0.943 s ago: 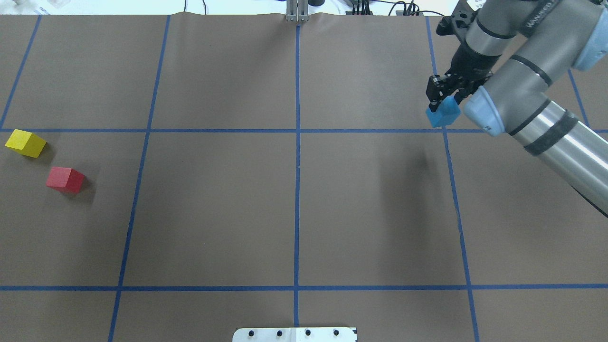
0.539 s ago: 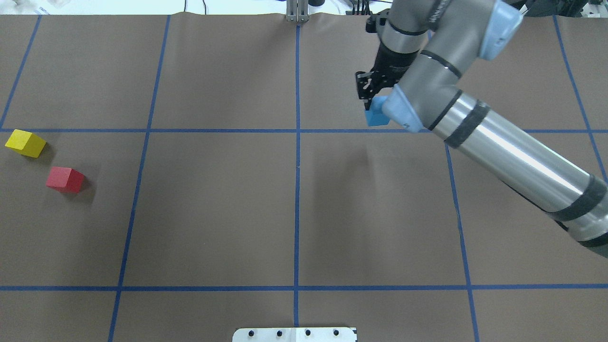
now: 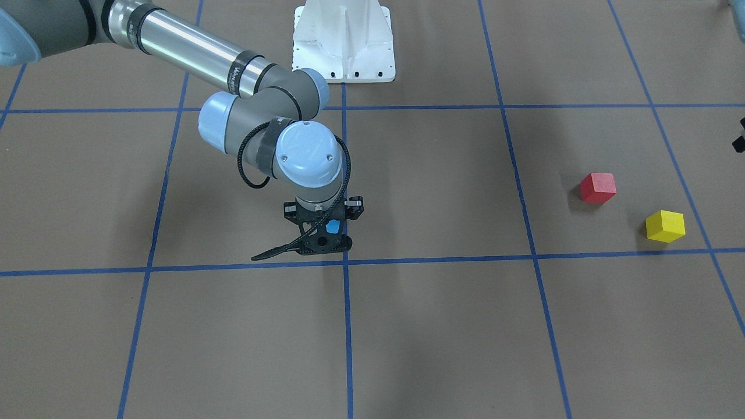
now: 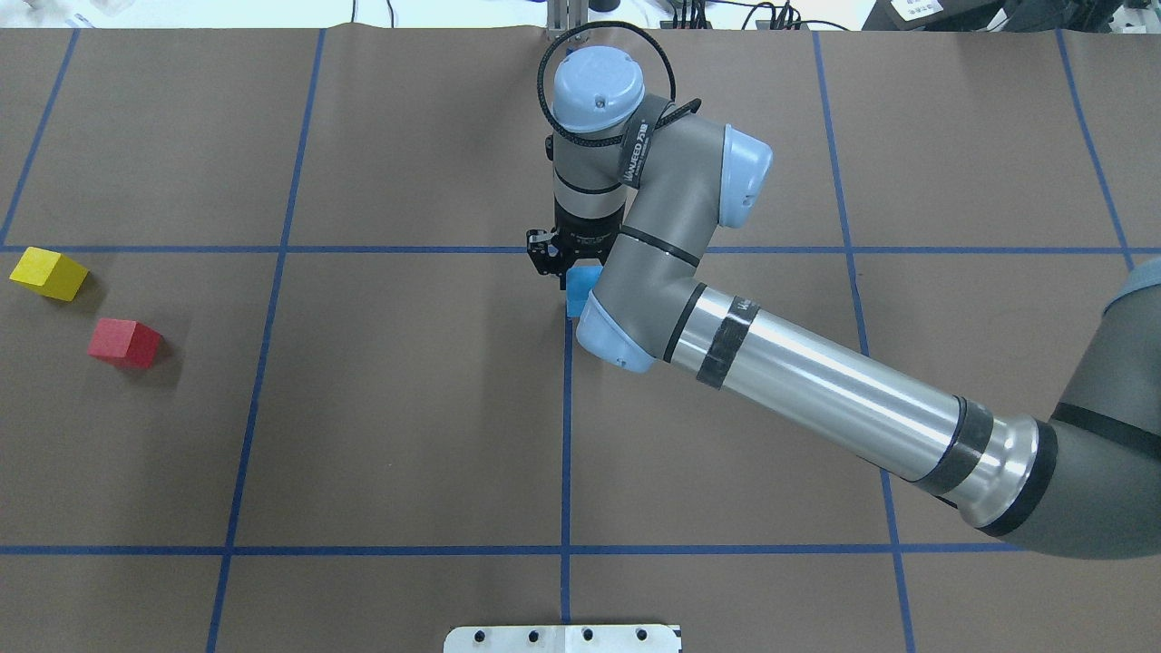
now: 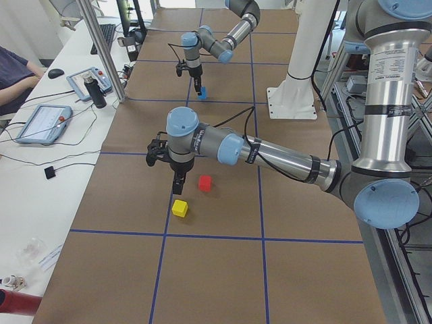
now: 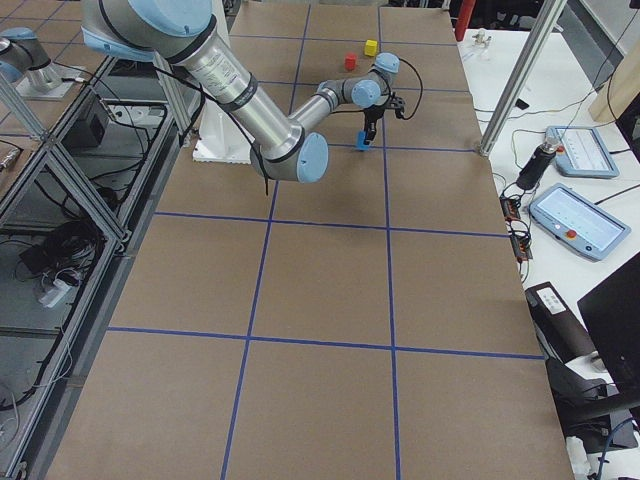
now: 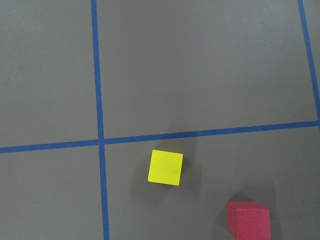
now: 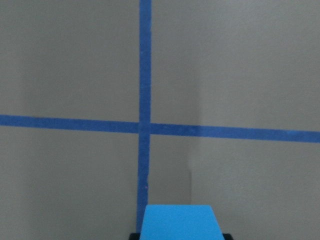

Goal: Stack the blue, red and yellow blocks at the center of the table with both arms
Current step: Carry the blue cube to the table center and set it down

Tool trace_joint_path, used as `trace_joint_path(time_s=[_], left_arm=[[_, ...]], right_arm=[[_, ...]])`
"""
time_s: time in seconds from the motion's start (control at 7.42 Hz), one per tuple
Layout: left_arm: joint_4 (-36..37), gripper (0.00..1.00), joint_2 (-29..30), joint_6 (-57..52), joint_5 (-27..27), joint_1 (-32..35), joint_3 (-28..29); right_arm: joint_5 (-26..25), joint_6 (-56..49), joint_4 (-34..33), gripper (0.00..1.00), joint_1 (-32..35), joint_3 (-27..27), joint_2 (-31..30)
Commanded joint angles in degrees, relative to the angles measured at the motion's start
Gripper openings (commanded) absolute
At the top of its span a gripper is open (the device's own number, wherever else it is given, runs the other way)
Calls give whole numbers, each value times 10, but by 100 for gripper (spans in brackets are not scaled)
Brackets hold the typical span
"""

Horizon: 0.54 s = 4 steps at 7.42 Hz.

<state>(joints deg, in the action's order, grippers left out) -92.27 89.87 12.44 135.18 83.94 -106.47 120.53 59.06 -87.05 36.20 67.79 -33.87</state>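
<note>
Black and cabled, the right gripper point(image 3: 327, 231) is pinching a small matte light-blue cube point(image 4: 578, 294) between its two fingers. It is pointing straight down from a grey and silver right arm point(image 4: 816, 390) with smooth pale-blue joint caps. The cube is hanging over the middle crossing of the thin blue tape lines point(image 4: 272, 249), very close to the surface; whether it is touching cannot be told. A matte red cube point(image 4: 124, 342) and a matte yellow cube point(image 4: 48, 272) are lying near each other but apart, far off toward the left end. The left gripper point(image 5: 177, 190) is hovering over that pair, and whether its fingers are spread or closed cannot be told. Everything is sitting on a wide, flat, dull-brown worktop point(image 4: 408, 426), which the tape is dividing into large squares. A white metal pedestal point(image 3: 343, 41) is standing at its robot-side edge. Beyond the far edge, a white side bench point(image 5: 47, 155) is carrying handheld control pendants and cables.
</note>
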Motion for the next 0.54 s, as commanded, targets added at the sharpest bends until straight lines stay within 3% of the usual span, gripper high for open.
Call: trace_joint_path(time_s=[0.0,0.27,0.4], left_arm=[[0,100,-1,-1,0,0,0],[1,100,-1,-2,0,0,0],[1,100,-2,-1,0,0,0]], right_arm=[[-1,14,7,0,-15,-1,2],[-2,34,12,3,-24,-2,2],[-2,37,14,98,-25,-1,2]])
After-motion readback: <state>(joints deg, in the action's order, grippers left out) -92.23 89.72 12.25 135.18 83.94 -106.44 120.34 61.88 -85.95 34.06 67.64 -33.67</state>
